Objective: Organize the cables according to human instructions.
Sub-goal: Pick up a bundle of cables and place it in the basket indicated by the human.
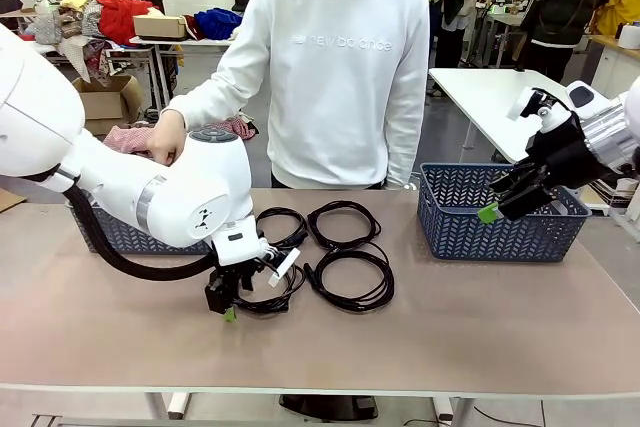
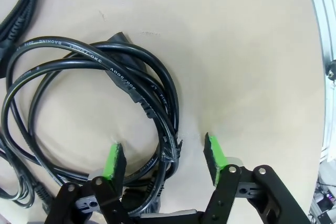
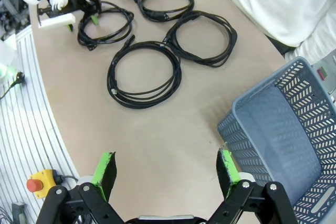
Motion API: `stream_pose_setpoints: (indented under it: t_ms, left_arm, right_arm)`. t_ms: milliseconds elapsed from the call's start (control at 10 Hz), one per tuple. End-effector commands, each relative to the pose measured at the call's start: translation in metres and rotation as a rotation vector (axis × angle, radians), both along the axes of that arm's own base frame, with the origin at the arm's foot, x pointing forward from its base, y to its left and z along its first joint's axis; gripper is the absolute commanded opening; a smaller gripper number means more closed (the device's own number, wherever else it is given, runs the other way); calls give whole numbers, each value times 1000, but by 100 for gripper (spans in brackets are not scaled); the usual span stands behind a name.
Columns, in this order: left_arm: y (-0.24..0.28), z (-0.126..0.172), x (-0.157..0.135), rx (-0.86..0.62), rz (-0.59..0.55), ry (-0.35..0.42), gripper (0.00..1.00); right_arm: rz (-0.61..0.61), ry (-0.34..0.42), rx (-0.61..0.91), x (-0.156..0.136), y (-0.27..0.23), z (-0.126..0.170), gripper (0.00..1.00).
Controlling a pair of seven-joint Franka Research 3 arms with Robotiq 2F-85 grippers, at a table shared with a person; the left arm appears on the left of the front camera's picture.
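Four black coiled cables lie mid-table: one at the back left [image 1: 282, 223], one at the back middle [image 1: 343, 222], one at the front [image 1: 352, 282] and one at the front left [image 1: 272, 299]. My left gripper [image 1: 228, 305] is down on that front-left coil. In the left wrist view its green pads stand apart on either side of the coil's [image 2: 94, 59] strands, with a gap on both sides; the left gripper [image 2: 164, 158] is open. My right gripper [image 1: 495, 209] hovers open by the right basket's front wall, and the right gripper [image 3: 166, 174] holds nothing.
A blue basket [image 1: 500, 237] stands at the right and another [image 1: 110, 235] at the left behind my left arm. The person stands at the far side, one hand [image 1: 165, 137] over the left basket. A red stop button [image 3: 34, 184] sits off the table's edge.
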State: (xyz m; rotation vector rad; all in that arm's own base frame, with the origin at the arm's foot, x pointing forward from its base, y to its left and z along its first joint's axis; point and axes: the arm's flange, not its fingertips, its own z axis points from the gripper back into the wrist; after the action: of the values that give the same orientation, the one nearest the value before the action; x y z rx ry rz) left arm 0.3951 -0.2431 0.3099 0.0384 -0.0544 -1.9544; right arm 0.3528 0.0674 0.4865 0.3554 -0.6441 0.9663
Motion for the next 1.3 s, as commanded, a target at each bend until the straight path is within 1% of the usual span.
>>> stream_pose_setpoints:
  t_ms: [0,100,200,300,400,500,600,700,800,900,1000,1200]
  left_arm:
    - [4,1,2,-21,-11,13,43]
    - [3,2,2,-21,-12,13,60]
    - [3,2,2,-24,-13,16,24]
    - [2,2,2,-24,-12,15,41]
    - [2,3,2,-25,-14,18,5]
    - [1,4,1,-25,-14,17,22]
    - [-1,7,0,-29,-21,18,0]
    - [-2,11,-2,-35,-29,27,4]
    - [-3,18,-6,-38,-48,38,0]
    - [-6,27,-12,-42,-72,52,0]
    - [-8,39,-19,-51,-94,65,0]
    - [-9,73,-23,-42,-77,56,0]
  right_arm:
    - [27,-11,16,3,-2,-1,100]
    - [27,-11,16,3,-2,-1,100]
    - [27,-11,16,3,-2,-1,100]
    - [27,-11,16,3,-2,-1,100]
    - [27,-11,16,3,-2,-1,100]
    - [27,-11,16,3,-2,-1,100]
    - [27,-11,16,3,-2,-1,100]
    - [27,-11,16,3,-2,-1,100]
    - [27,-11,16,3,-2,-1,100]
    - [27,-11,16,3,-2,-1,100]
    - [27,-11,16,3,-2,-1,100]
    - [27,-11,16,3,-2,-1,100]
